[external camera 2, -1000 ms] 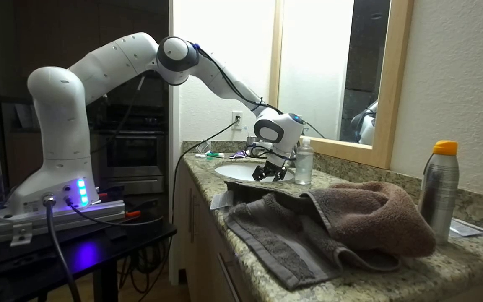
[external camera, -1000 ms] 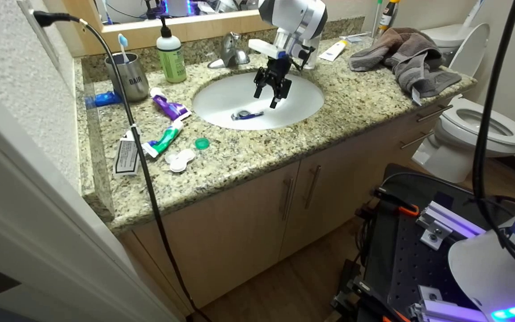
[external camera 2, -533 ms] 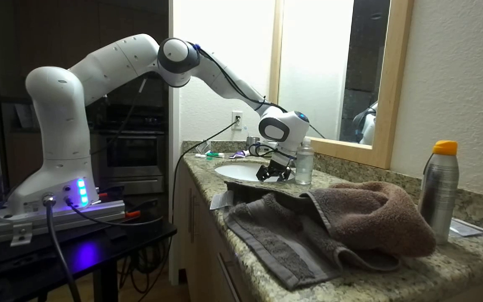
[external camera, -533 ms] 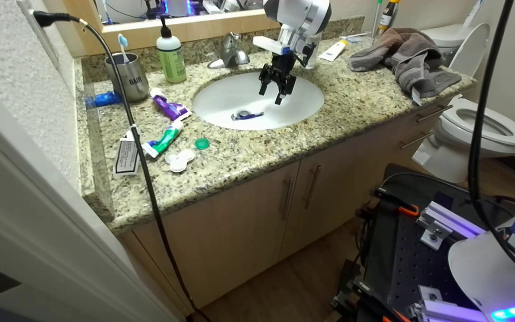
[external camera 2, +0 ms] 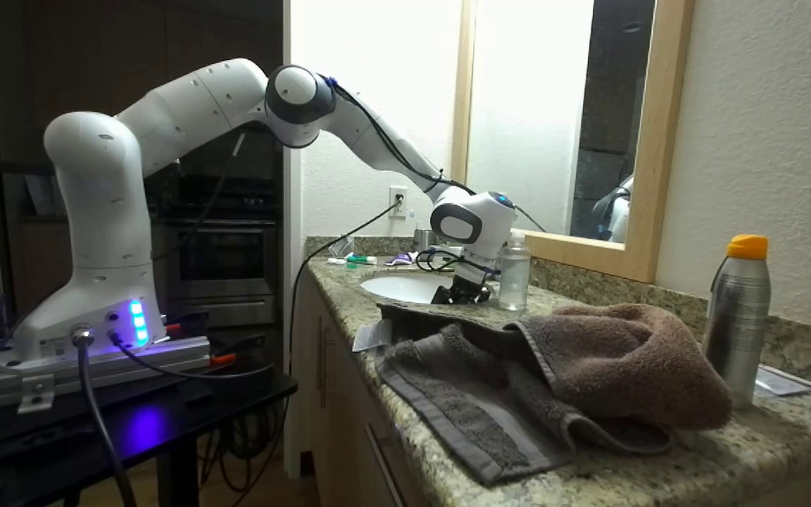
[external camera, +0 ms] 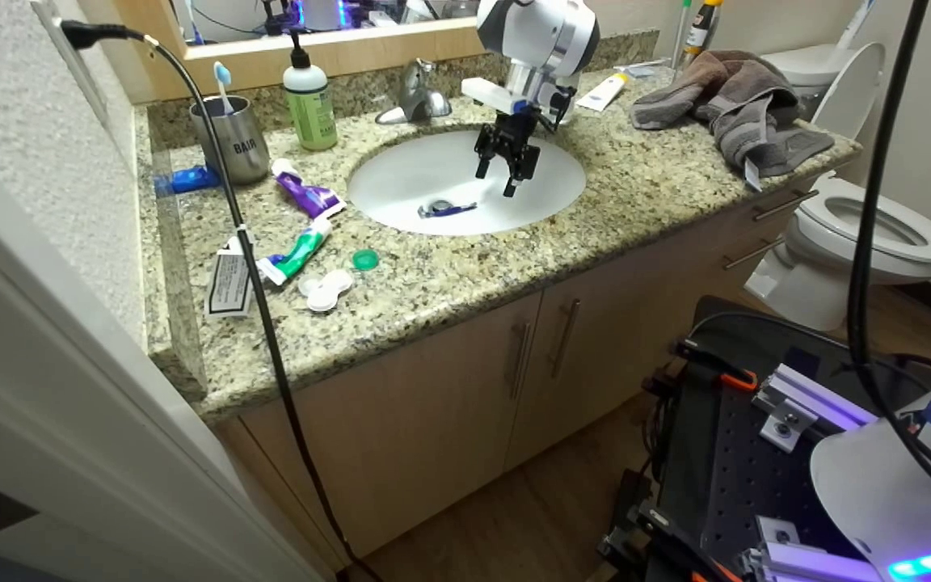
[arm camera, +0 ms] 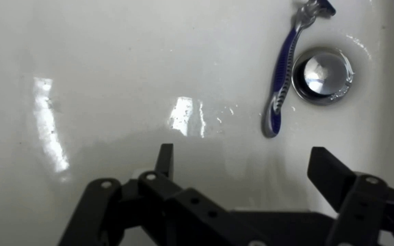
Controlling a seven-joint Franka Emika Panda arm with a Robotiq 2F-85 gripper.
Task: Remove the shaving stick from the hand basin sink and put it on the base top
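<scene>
The shaving stick is a slim dark-blue razor lying in the white hand basin sink, beside the drain. In the wrist view the razor lies left of the chrome drain stopper, its handle end pointing toward my gripper. My gripper is open and empty, inside the basin's outline. In the wrist view the handle end lies just beyond my gripper's fingertips, sideways between them, not touching. The razor is hidden in an exterior view where the gripper dips at the basin. The granite base top surrounds the basin.
A chrome tap stands behind the basin. A clear bottle stands close to my wrist. A green soap bottle, steel cup, purple tube and green tube are left; a towel is right.
My gripper has moved a little to the right in both exterior views. The clear bottle beside my wrist has shifted slightly. The razor has not moved.
</scene>
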